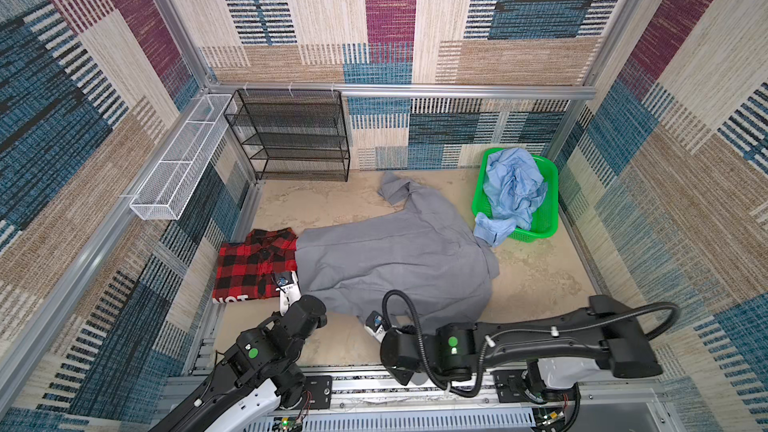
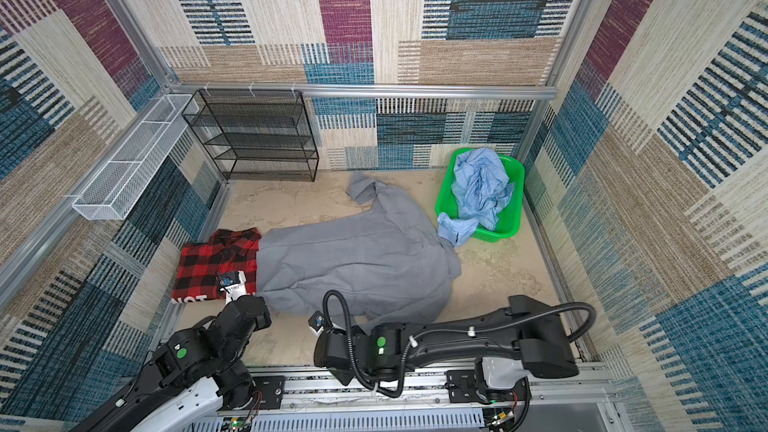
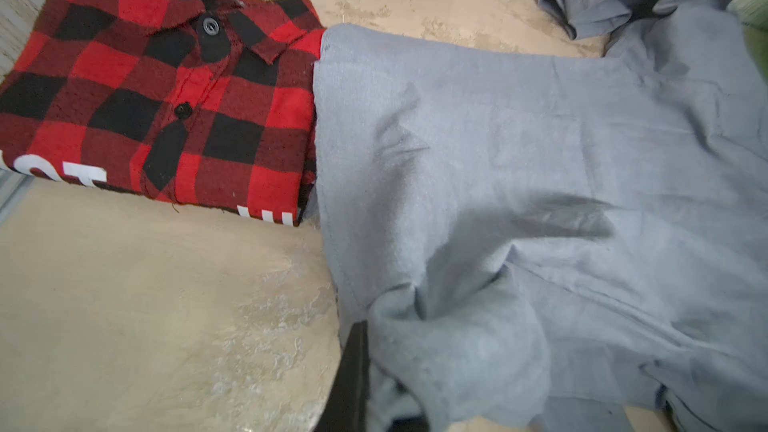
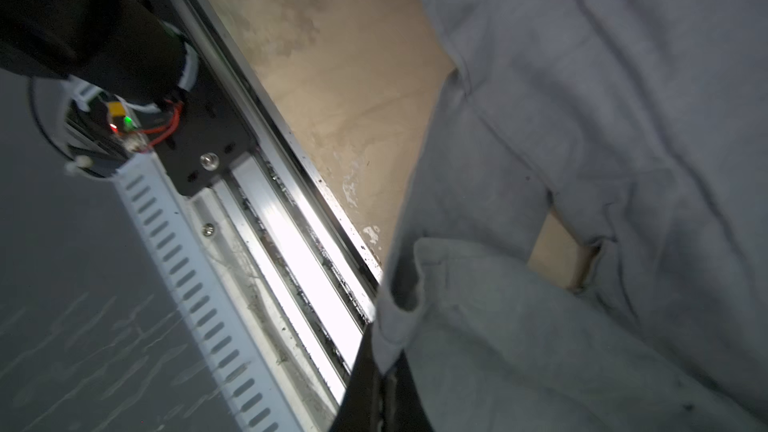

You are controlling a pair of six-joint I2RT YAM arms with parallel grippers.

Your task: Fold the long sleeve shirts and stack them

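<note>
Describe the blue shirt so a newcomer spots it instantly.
Look to the far right corner of the table, where a green basket stands. The blue shirt lies crumpled in it, a cuff spilling over the near rim. It alone is light blue and bunched; the grey shirt lies spread out, the plaid shirt folded.

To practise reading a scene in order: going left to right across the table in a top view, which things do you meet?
In a top view: plaid shirt → grey shirt → green basket, which holds the blue shirt.
</note>
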